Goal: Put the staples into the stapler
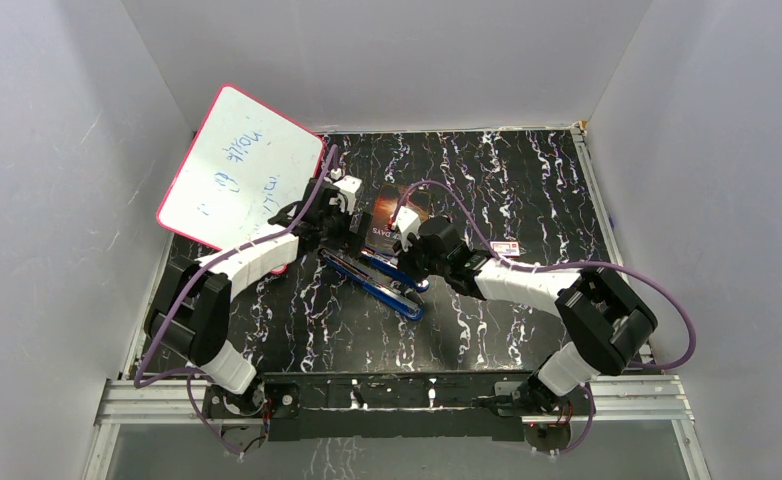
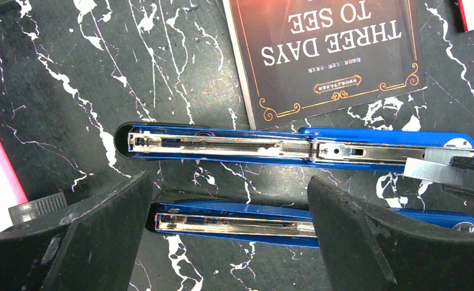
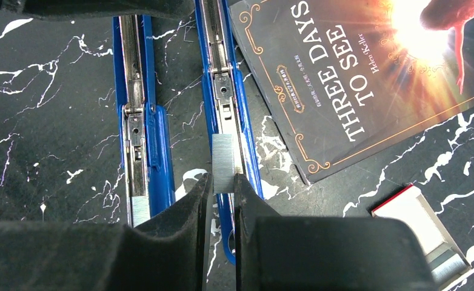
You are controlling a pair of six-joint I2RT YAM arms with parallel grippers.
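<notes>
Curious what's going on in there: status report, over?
Left gripper open above the stapler. Right gripper shut on staples, poised over it. Book beside it, not blocking.

Tabletop [image 3: 53, 121]: black, white marble veining.
Stapler [image 3: 222, 91], ahead of right pincer [image 3: 222, 182]: blue, silver channel.
Staples [image 3: 223, 154], between its black fingers [image 3: 180, 230]: silvery-grey, finely ribbed.
Book [image 3: 374, 79], beyond pincer: dark cover, orange glow, cream lettering.
Box [image 3: 416, 218]: white, red edge.
</notes>
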